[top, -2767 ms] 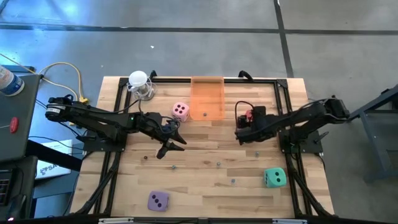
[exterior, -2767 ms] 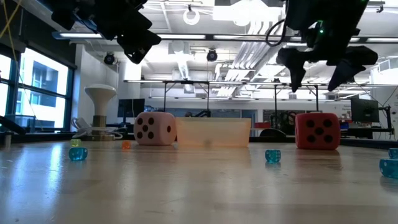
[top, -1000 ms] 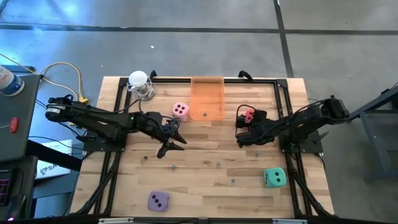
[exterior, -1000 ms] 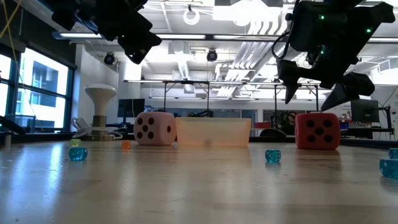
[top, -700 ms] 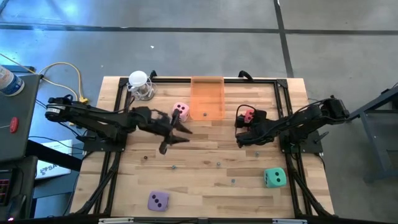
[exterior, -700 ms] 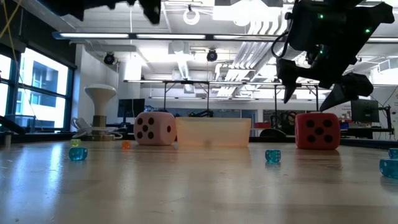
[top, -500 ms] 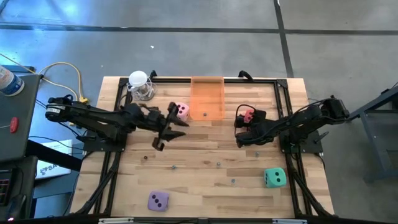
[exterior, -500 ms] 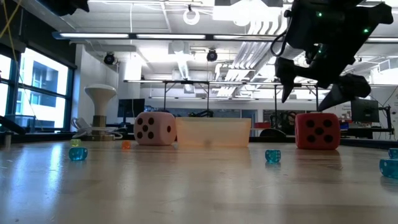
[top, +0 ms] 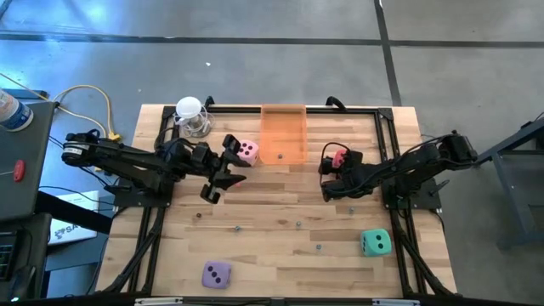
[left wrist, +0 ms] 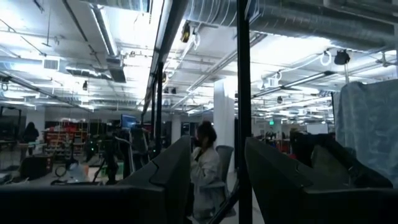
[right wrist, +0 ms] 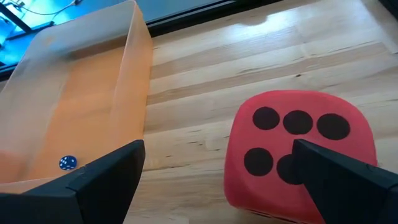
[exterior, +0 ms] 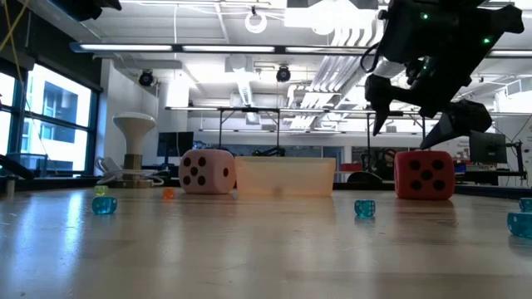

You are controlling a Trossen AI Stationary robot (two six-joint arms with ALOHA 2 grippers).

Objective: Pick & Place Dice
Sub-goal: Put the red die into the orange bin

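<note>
Your right claw [top: 325,176]: spread wide, empty, just beside the red die [right wrist: 292,152]. Left claw [top: 223,167]: partly open, empty, near the pink die [top: 247,152]. No legible writing on the table.

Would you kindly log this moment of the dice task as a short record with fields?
bin: translucent orange plastic bin at the table's far edge, one tiny blue bead inside
pink die: soft pink cube left of the bin
red die: soft red cube right of the bin
teal die: near right
purple die: near left
right tool: open, above the red die, not touching
left tool: raised beside the pink die, holding nothing visible
</note>
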